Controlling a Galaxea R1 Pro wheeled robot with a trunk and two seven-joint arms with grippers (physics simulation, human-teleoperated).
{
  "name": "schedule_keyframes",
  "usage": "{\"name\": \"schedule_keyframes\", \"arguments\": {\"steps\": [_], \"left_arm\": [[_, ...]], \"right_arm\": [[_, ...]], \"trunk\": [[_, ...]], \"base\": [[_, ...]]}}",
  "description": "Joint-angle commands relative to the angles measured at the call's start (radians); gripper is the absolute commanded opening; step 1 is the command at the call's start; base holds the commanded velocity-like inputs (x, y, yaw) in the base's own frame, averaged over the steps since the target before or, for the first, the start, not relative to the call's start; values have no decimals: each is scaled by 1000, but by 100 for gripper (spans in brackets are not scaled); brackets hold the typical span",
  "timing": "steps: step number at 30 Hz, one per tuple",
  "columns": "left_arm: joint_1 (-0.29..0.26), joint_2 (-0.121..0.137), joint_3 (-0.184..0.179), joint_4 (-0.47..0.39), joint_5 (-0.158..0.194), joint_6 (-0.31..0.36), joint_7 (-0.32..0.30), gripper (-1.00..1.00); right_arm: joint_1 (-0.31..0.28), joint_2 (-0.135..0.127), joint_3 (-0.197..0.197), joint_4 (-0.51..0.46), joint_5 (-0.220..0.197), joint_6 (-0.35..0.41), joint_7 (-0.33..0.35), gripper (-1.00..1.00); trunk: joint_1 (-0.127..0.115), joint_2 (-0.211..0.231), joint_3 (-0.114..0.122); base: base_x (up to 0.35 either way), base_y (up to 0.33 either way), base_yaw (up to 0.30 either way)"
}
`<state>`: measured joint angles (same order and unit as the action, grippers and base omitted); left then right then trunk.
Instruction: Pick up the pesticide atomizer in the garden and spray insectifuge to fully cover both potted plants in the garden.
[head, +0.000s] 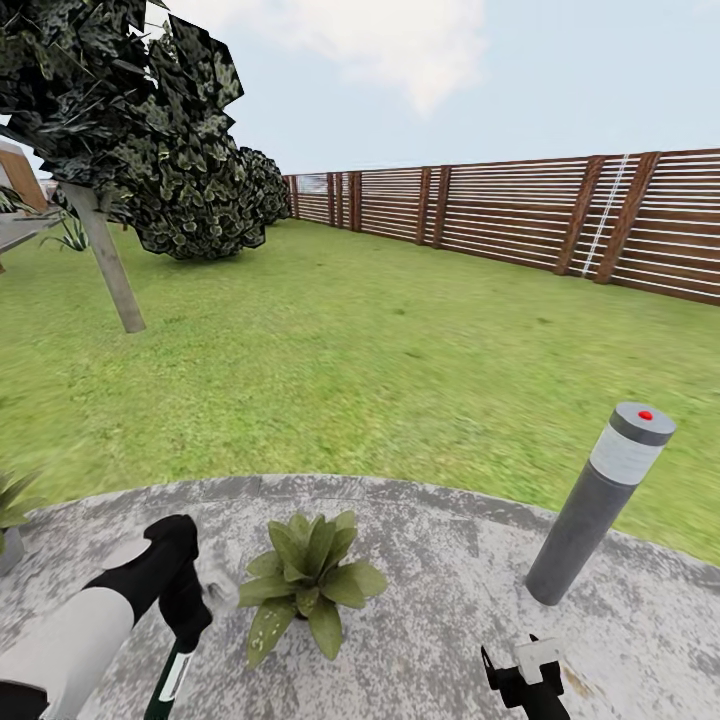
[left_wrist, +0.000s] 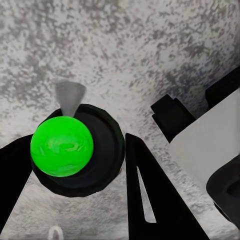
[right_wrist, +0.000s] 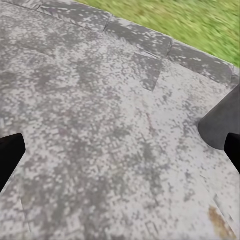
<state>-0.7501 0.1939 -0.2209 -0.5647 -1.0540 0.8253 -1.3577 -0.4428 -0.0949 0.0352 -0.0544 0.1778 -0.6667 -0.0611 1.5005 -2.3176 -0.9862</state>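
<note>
- The pesticide atomizer (left_wrist: 75, 150) sits between the left gripper (left_wrist: 70, 180)'s two black fingers (left_wrist: 150, 200), which close against its dark round body on either side; the jaws hold it.
- In the left wrist view it shows end-on: a bright green glossy dome set in a dark round collar, with a pale cone of mist (left_wrist: 69, 95) leaving it toward the patio.
- In the head view the bottle (head: 172, 680) hangs below the left gripper (head: 185, 610), dark green with a white label strip, just beside the potted plant (head: 308, 580).
- That plant, a rosette of broad pointed speckled leaves, stands on the grey stone patio (head: 450, 560).
- The right gripper (head: 525, 680) hovers on the plant's other side; its jaws stand wide apart with nothing between them, near the grey bollard lamp (head: 600, 500).
- Past the plant lie the lawn (head: 400, 370) and brown slat fence (head: 560, 215).
</note>
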Motion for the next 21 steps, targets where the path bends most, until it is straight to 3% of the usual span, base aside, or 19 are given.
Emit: {"name": "schedule_keyframes", "arguments": {"steps": [1,11,21], "left_arm": [[-3,0,-4,-5,-4,10,-8,-100],[-15,-10,-5,-8,-4,12,-8,-100],[-1,2,-6,7,-4,8,12,-100]], "right_arm": [[-1,0,3,1,6,-2,-6,100],[-1,0,3,1,6,-2,-6,100],[-1,0,3,1,6,-2,-6,100]], "trunk": [[0,0,-1],[0,0,-1],[0,0,-1]], "base": [[0,0,0],[0,0,0],[0,0,0]]}}
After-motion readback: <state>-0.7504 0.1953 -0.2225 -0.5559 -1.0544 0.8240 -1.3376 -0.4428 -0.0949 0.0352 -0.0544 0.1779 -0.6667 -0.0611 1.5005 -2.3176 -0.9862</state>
